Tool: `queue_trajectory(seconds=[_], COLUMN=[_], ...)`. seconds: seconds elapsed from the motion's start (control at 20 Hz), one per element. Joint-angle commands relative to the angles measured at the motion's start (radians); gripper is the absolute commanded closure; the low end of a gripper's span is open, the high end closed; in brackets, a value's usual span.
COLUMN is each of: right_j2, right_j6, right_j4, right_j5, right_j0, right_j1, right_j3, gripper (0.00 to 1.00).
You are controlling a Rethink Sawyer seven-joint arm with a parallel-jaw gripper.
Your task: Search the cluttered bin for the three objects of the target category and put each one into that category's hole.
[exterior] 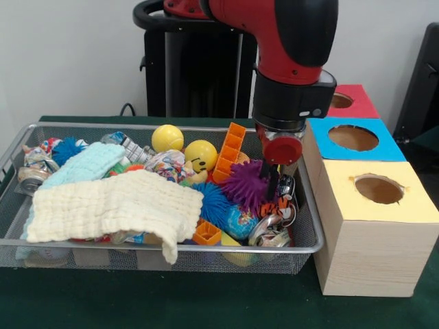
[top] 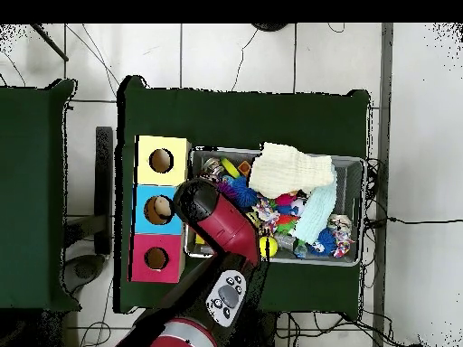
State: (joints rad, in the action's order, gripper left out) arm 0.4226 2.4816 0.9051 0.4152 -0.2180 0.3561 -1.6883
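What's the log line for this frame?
gripper: low in bin, at purple ball, grasp unclear | boxes: yellow, blue, red | cloth: over clutter

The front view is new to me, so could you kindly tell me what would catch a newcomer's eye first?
The red arm comes down over the right end of the wire bin, its gripper reaching down beside a purple spiky ball. A cream cloth drapes over the clutter at the bin's front left. To the bin's right stand three boxes with round holes: yellow box nearest, blue box behind it, red box farthest.
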Motion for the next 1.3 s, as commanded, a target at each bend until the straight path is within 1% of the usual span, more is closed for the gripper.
queue_trajectory(seconds=[0.05, 0.65, 1.1, 1.3], right_j2=[-0.186, -0.205, -0.204, -0.224], right_j6=[0.242, 0.216, 0.202, 0.171], right_j4=[0.077, 0.081, 0.066, 0.060], right_j5=[-0.084, -0.109, -0.108, -0.123], right_j0=[0.028, 0.040, 0.043, 0.061], right_j1=[-0.038, -0.039, -0.041, -0.036], right_j3=[-0.076, -0.083, -0.078, -0.085], gripper=[0.00, 0.00, 0.00, 0.00])
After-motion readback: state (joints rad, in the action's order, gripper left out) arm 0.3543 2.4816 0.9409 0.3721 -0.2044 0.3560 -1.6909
